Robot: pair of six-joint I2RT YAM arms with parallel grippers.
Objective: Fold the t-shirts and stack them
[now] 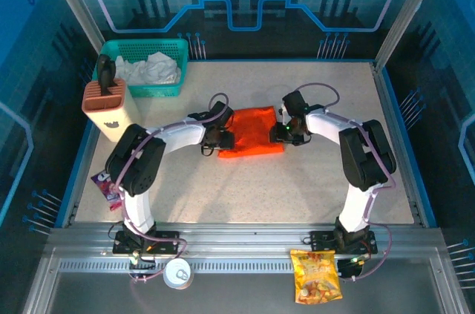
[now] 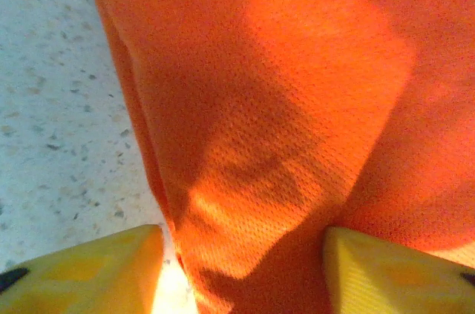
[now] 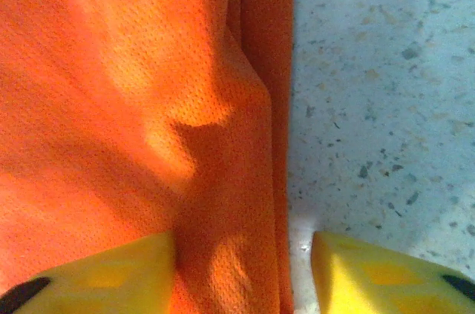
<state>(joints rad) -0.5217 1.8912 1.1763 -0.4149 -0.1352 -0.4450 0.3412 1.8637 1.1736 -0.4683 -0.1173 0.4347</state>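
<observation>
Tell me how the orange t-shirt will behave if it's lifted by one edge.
Probably floppy: the orange t-shirt lies in soft folds and ripples on the table, so it would likely drape and unfold from a single grip. Its thin, fine-holed weave suggests it's light. Pushed, it would likely bunch up rather than slide whole.

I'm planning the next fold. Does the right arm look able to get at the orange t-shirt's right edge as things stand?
Probably yes. The right gripper hangs open just above the orange t-shirt, its fingers straddling the folded edge where cloth meets table, with nothing in between.
</observation>
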